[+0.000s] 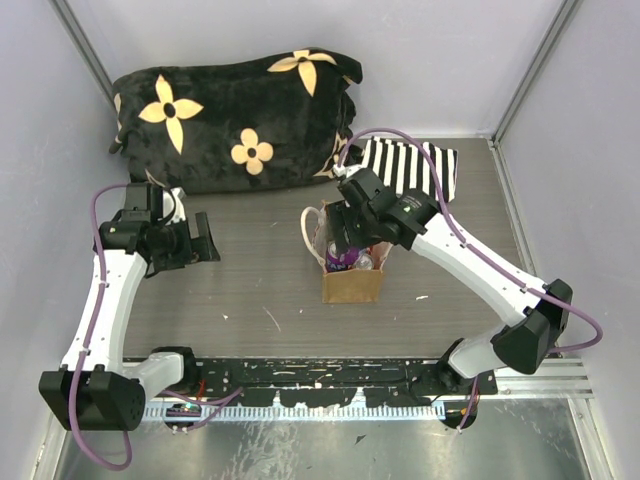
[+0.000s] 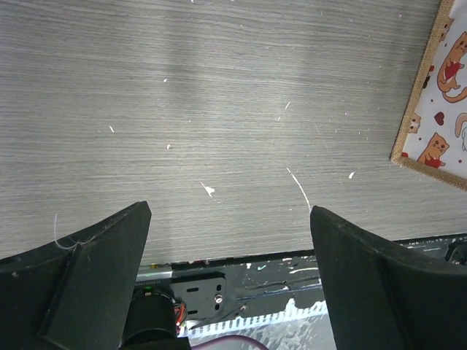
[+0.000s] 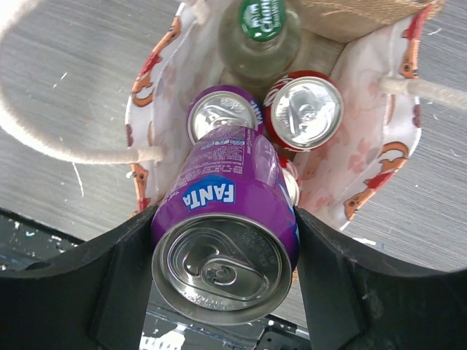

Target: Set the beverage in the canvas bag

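The tan canvas bag (image 1: 352, 282) with cream loop handles stands mid-table; its cat-print lining shows in the right wrist view (image 3: 368, 109). My right gripper (image 3: 222, 251) is shut on a purple Fanta can (image 3: 228, 219) and holds it over the bag's open mouth. Inside the bag are another purple can (image 3: 219, 117), a red can (image 3: 303, 109) and a clear bottle with a green cap (image 3: 261, 29). In the top view my right gripper (image 1: 348, 238) is over the bag. My left gripper (image 1: 205, 240) is open and empty, left of the bag; in its wrist view (image 2: 230, 240) it hangs above bare table.
A black plush pillow with cream flowers (image 1: 235, 115) lies at the back. A black-and-white striped cloth (image 1: 410, 165) lies behind the bag. The bag's corner shows at the right edge of the left wrist view (image 2: 438, 109). The black base rail (image 1: 320, 375) runs along the near edge.
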Available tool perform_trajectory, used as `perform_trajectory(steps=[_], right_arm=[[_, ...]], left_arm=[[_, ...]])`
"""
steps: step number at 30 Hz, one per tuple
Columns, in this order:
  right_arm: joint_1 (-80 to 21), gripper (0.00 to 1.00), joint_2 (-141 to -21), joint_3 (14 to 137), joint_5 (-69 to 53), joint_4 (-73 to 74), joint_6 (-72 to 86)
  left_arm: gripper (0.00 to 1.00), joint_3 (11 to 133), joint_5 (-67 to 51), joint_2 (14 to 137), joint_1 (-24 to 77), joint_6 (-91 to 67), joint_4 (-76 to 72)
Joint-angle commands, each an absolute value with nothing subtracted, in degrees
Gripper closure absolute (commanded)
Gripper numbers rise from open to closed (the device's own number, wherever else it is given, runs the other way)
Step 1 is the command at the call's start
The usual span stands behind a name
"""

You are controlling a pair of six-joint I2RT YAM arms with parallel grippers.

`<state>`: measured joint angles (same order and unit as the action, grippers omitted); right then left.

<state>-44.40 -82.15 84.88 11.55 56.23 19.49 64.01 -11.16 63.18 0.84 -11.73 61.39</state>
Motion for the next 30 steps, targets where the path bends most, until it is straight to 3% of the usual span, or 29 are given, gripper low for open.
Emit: perform_trajectory(steps=[1, 30], right_arm=[[-46.04, 0.99, -79.57, 86.36, 8.97, 52.02, 20.65], [-50.14, 0.99, -85.25, 82.72, -0.46, 56.18, 18.75]], left_arm=[[0.02, 63.1, -12.72, 63.1, 0.53, -12.25, 59.89], [0.02, 62.64, -13.96, 65.43, 0.53, -12.72, 58.87]])
